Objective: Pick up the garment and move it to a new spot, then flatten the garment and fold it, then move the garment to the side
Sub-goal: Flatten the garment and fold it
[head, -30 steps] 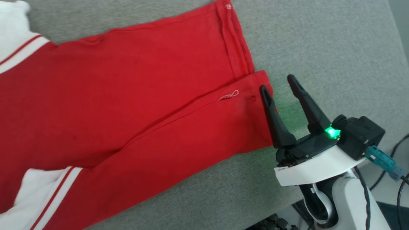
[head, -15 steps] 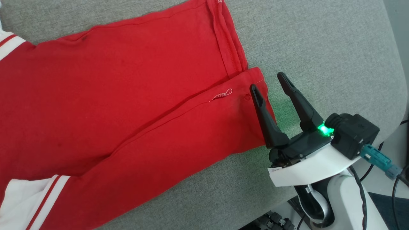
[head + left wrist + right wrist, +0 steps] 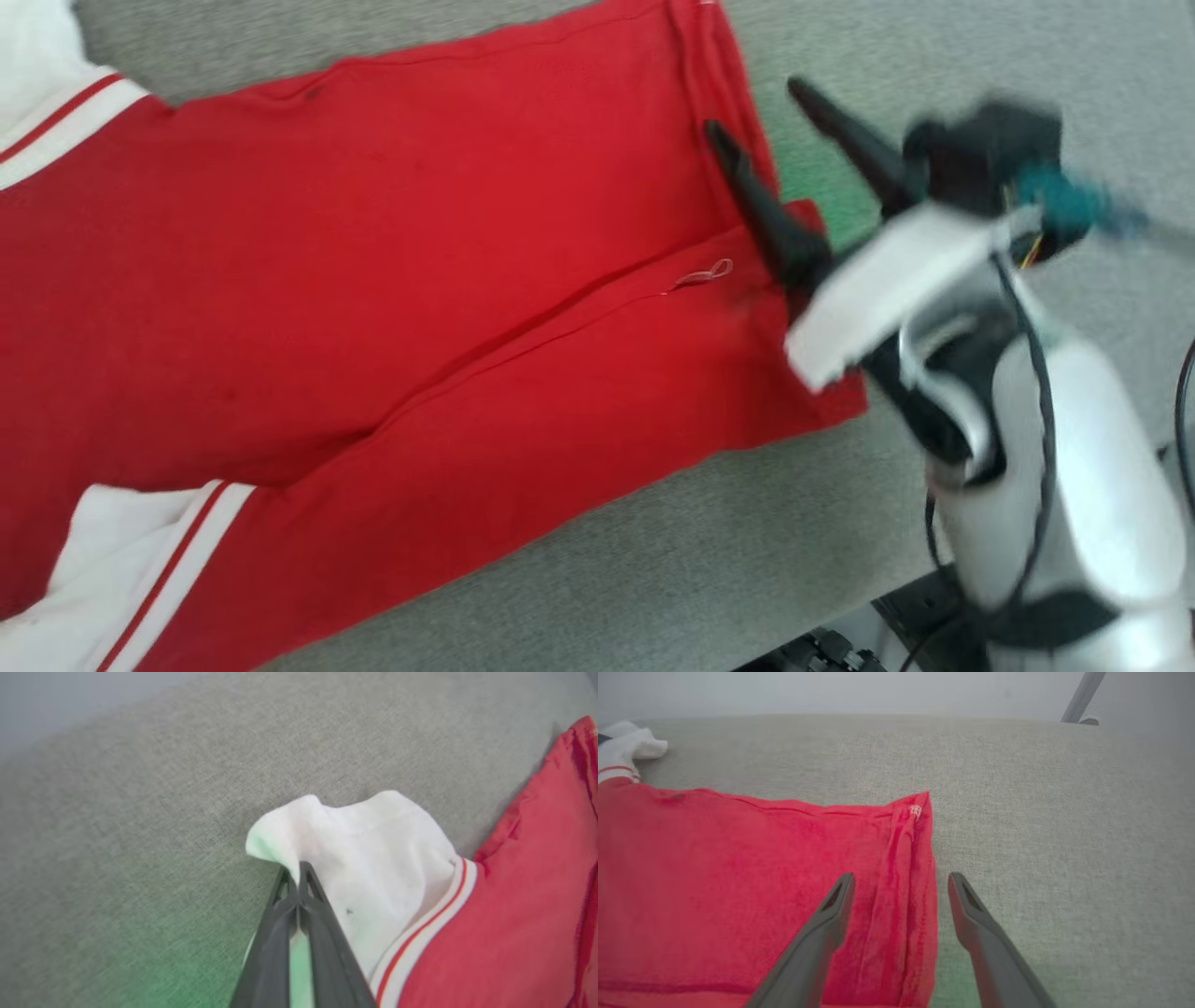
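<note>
The garment (image 3: 373, 233) is a red shirt with white sleeves and red-striped trim, spread over a grey fabric surface (image 3: 653, 579). My right gripper (image 3: 752, 107) is blurred and open, over the shirt's right-hand hem. In the right wrist view the right gripper (image 3: 901, 877) straddles the folded hem edge of the garment (image 3: 738, 858), one finger over red cloth and the other over bare grey. My left gripper (image 3: 298, 870) is shut on the edge of a white sleeve (image 3: 373, 849), which bunches up around the fingertips.
The grey surface (image 3: 1064, 835) ends at a rounded edge at the head view's lower right, with cables and floor (image 3: 822, 653) below. A slanted grey pole (image 3: 1083, 695) stands beyond the far edge. Bare grey surface (image 3: 117, 835) lies left of the sleeve.
My right gripper has swung up the view from the shirt's lower corner to the upper part of the hem, still open. The head camera has shifted a little.
</note>
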